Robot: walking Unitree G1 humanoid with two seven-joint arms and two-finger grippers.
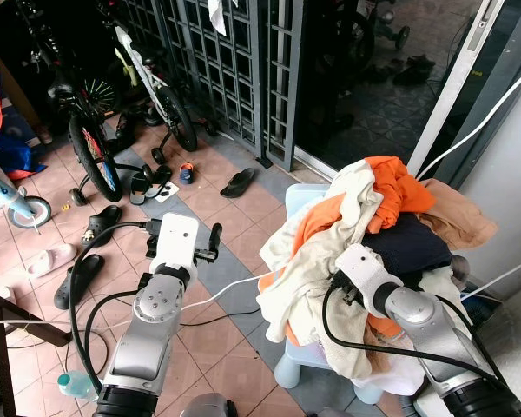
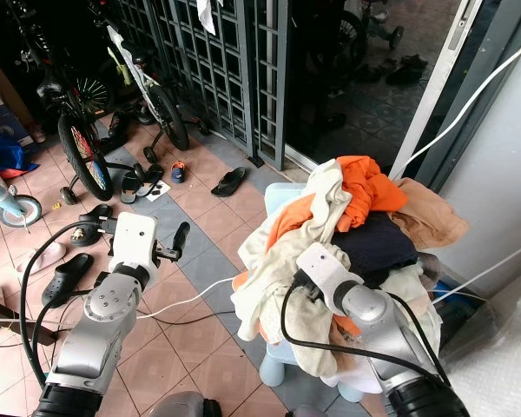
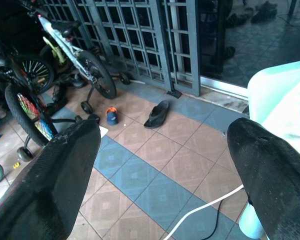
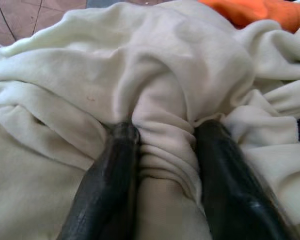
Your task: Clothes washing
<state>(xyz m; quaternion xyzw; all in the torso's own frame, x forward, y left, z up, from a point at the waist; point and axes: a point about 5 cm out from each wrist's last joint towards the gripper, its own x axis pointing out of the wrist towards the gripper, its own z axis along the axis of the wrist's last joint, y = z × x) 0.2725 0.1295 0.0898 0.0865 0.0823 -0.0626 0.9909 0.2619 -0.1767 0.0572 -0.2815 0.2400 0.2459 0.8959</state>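
A heap of clothes [image 1: 365, 217] in cream, orange, dark blue and tan is piled on a pale blue plastic stool [image 1: 297, 365]. My right gripper [image 4: 165, 150] is pushed into the front of the heap, its two black fingers [image 4: 110, 180] shut on a bunched fold of the cream garment [image 4: 160, 90]. My left gripper [image 3: 165, 165] hangs to the left of the stool over the tiled floor, fingers [image 3: 50, 180] spread wide and open with nothing between them.
A metal grille gate [image 1: 234, 61] and a closed glass door stand beyond. Bicycles [image 1: 87, 130] and several sandals [image 1: 237, 182] lie on the tiled floor at the left. White cables [image 1: 226, 291] run across the floor. A grey wall [image 1: 504, 174] is at the right.
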